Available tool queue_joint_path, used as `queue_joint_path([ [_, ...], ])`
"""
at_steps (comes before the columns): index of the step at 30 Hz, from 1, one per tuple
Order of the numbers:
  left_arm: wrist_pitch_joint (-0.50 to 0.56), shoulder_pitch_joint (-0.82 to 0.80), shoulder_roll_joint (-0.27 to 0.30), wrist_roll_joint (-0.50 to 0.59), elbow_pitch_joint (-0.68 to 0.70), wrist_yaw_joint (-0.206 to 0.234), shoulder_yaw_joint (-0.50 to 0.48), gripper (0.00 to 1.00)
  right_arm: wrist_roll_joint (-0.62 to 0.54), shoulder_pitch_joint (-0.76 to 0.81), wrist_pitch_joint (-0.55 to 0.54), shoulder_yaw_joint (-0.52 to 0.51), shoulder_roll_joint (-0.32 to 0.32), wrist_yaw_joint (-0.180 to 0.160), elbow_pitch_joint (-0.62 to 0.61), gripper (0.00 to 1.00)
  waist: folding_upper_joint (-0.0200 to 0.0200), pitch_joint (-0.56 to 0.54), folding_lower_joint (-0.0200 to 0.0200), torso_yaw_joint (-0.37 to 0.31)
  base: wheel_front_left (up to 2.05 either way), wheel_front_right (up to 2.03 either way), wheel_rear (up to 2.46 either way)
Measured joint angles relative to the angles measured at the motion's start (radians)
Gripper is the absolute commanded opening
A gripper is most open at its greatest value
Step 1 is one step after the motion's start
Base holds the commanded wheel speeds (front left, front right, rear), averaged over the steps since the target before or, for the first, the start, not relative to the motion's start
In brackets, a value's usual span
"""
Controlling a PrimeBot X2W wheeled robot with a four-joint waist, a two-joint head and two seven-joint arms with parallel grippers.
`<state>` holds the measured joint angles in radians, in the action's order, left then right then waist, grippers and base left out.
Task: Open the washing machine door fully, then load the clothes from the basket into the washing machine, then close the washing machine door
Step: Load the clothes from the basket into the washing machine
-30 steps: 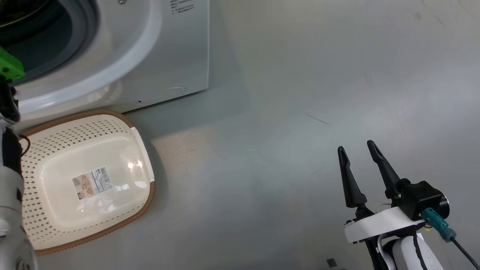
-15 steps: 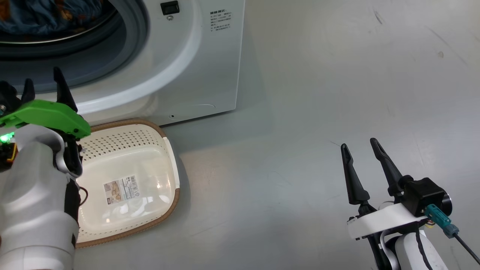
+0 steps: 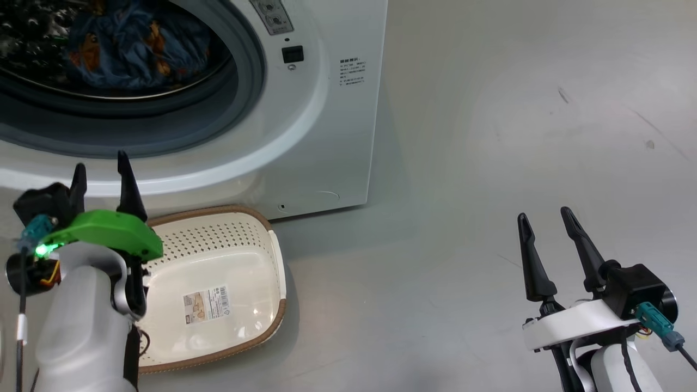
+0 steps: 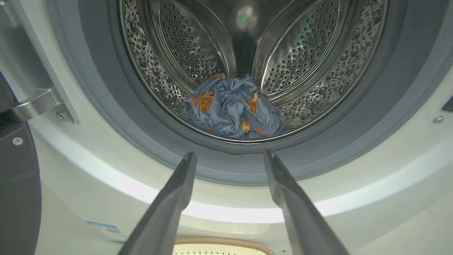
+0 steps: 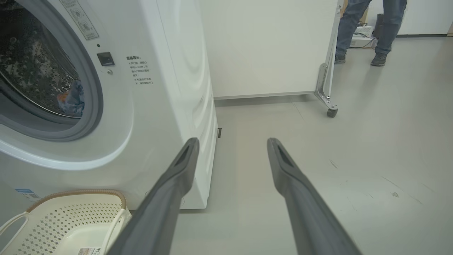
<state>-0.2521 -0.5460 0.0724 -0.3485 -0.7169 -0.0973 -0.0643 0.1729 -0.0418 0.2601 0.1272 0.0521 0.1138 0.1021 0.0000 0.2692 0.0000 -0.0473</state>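
Note:
The washing machine point(image 3: 321, 136) stands with its drum mouth uncovered. The clothes point(image 3: 128, 49), blue fabric with orange figures, lie bunched in the steel drum, and the left wrist view looks straight at the clothes point(image 4: 233, 108). A dark edge of the washing machine door point(image 4: 16, 198) shows beside its metal hinge, swung aside. The cream basket point(image 3: 239, 256) sits on the floor below the machine's front, holding nothing but its label. My left gripper point(image 3: 101, 163) is open above the basket's far left, pointing at the drum rim. My right gripper point(image 3: 544, 215) is open over bare floor on the right.
A white panel on casters point(image 5: 269, 46) stands behind the machine, one caster point(image 5: 331, 112) on the floor. A person's legs point(image 5: 371, 32) are at the far back right. Grey floor point(image 3: 463, 218) stretches between the machine and my right arm.
The head camera has swung, so the machine and basket now sit lower and more to the right in the picture. My left gripper has drawn back from the drum mouth.

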Motion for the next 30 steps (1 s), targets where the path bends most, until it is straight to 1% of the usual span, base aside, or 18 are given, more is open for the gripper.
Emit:
queue_joint_path([
  [6,0.000,0.150,-0.014,0.027,0.089,0.001,-0.005,1.00,0.000,0.034,0.000,-0.013,0.008,0.003,0.003,1.00,0.0000,-0.063,0.0000,0.024,0.00,0.00,0.00],
  [12,0.000,0.282,-0.026,0.051,0.182,0.012,-0.019,1.00,0.000,0.064,0.000,-0.017,0.015,0.008,0.004,1.00,0.0000,-0.121,-0.0001,0.048,0.00,0.00,0.00],
  [22,0.000,0.481,-0.029,0.068,0.362,0.047,-0.072,1.00,0.000,0.091,0.000,-0.010,0.016,0.008,0.003,1.00,0.0000,-0.195,-0.0001,0.076,0.00,0.00,0.00],
  [26,0.000,0.551,-0.029,0.078,0.421,0.070,-0.098,1.00,0.000,0.099,0.000,0.002,0.016,0.008,0.005,1.00,0.0000,-0.221,0.0000,0.076,0.00,0.00,0.00],
  [30,0.000,0.631,-0.029,0.085,0.473,0.076,-0.104,1.00,0.000,0.117,0.000,0.003,0.020,0.008,0.002,1.00,0.0000,-0.247,0.0000,0.071,0.00,0.00,0.00],
])
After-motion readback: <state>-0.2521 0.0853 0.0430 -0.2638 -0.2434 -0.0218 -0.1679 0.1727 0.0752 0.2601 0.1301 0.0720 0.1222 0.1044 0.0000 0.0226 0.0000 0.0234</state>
